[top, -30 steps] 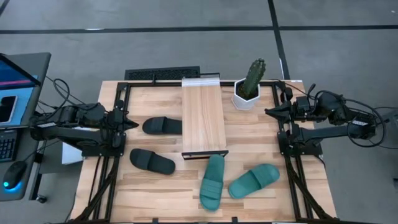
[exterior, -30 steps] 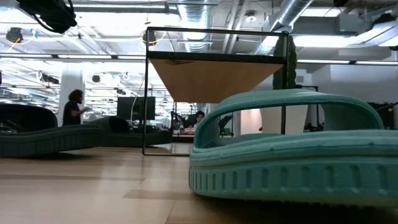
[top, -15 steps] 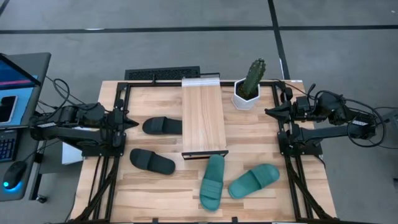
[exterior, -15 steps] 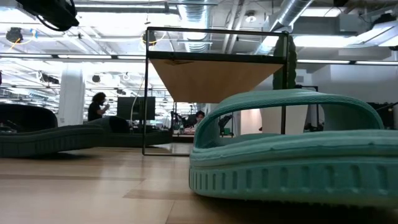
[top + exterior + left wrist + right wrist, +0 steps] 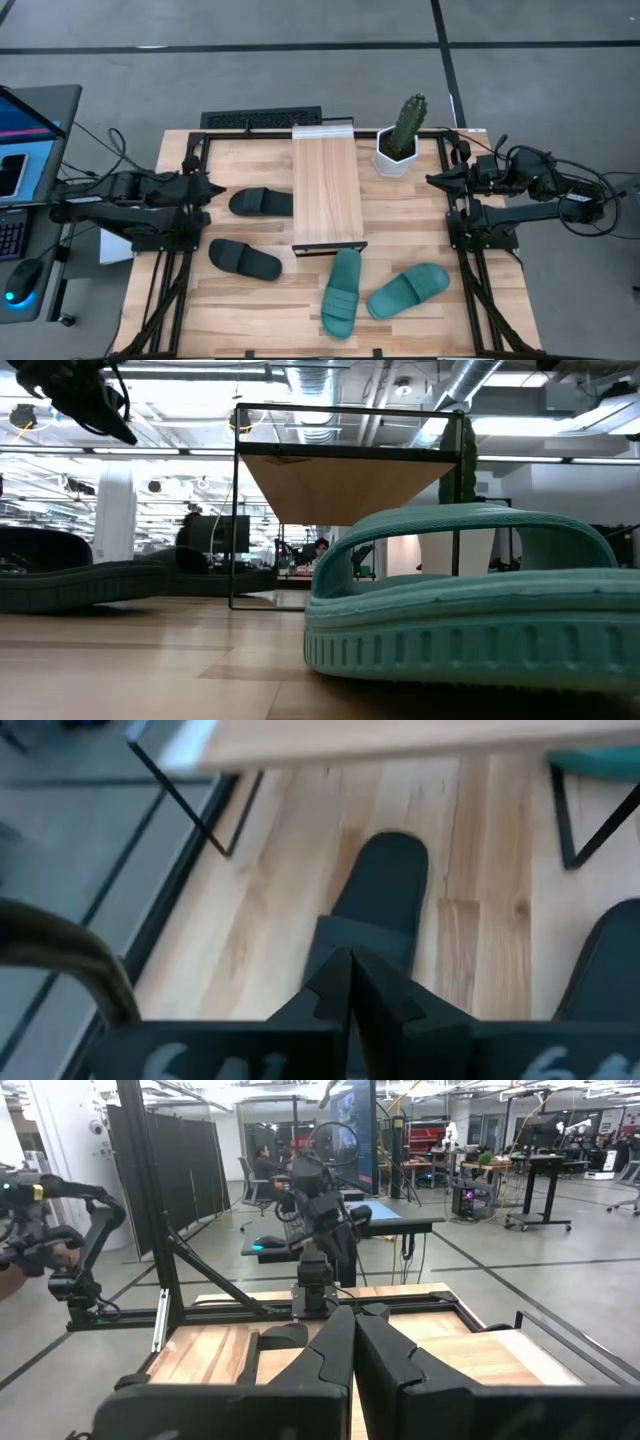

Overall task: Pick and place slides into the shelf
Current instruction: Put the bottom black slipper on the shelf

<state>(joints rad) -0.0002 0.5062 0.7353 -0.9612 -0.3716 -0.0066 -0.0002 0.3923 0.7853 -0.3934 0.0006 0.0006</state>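
Left gripper (image 5: 213, 187), fingers closed and empty, sits mid-left beside the upper black rubber slide (image 5: 261, 201). Right gripper (image 5: 432, 179), also closed, waits mid-right. Narrow light-wood shelf (image 5: 326, 183) stands centre, bare. Two teal-green rubber slides (image 5: 342, 290) lie lower centre; only the low view shows their ribbed soles.

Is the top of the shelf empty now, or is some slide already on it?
Empty. In the high view the shelf shows only bare wood; both black slides and both teal slides lie on the table.

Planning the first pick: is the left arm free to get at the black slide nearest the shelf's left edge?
Probably yes. The left end effector, shut, points at that black slide with only bare table between them; it must open first.
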